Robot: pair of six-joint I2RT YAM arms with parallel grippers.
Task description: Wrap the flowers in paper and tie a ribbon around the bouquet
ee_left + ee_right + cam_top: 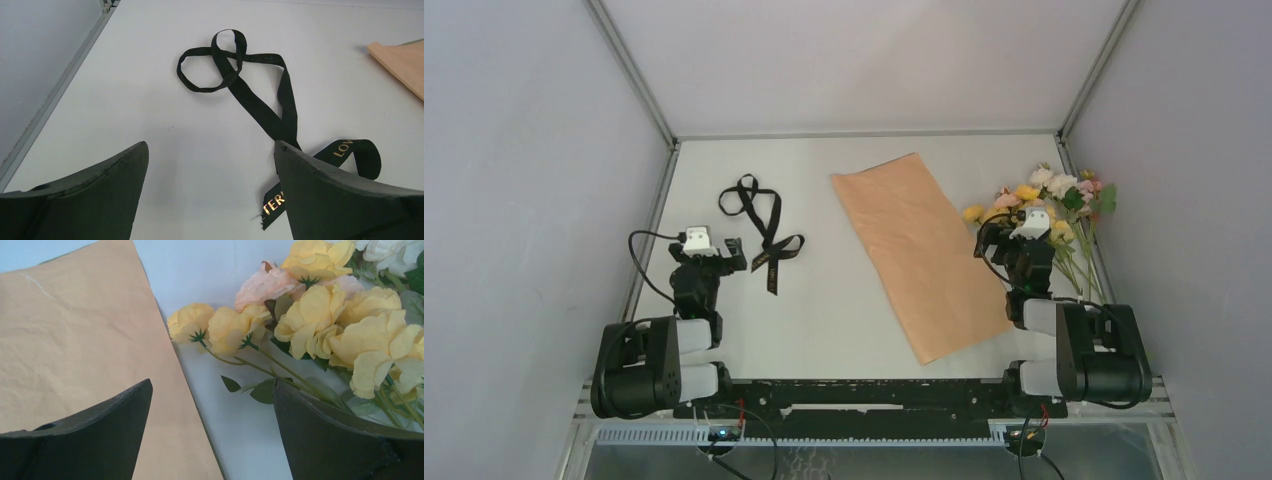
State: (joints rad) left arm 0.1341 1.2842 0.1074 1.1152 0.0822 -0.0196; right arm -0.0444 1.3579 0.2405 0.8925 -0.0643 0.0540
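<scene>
Spread wide, the jaws of both arms hold nothing in the top view: the left gripper (729, 252) hovers over the white table (824, 310) just beside the near end of the black ribbon (768, 248), which lies loose in loops on the left. The right gripper (996, 232) hangs between the paper (919, 250) and the flowers (1049, 200). The paper is a flat peach-orange sheet set at a slant across the middle. The flowers lie against the right edge with pink, yellow and white blooms at the far end and green stems running toward the arm. From the left wrist, the left gripper (211, 147) shows its two dark fingers (100, 190) far apart with bare table between them. The ribbon (255, 107) curls in two crossed loops ahead, its strands run back to the right finger, and gold letters show on the ends there; whether the finger touches it cannot be told. A corner of the paper (400, 57) peeks in at the right. From the right wrist, the right gripper (212, 385) is equally wide apart and grips nothing. The paper (85, 340), lightly creased, fills the left, its edge passing between the fingers. The flowers (310, 320), mostly yellow with one pale pink bloom, lie just beside it, with thin stems and leaves reaching the right finger.
</scene>
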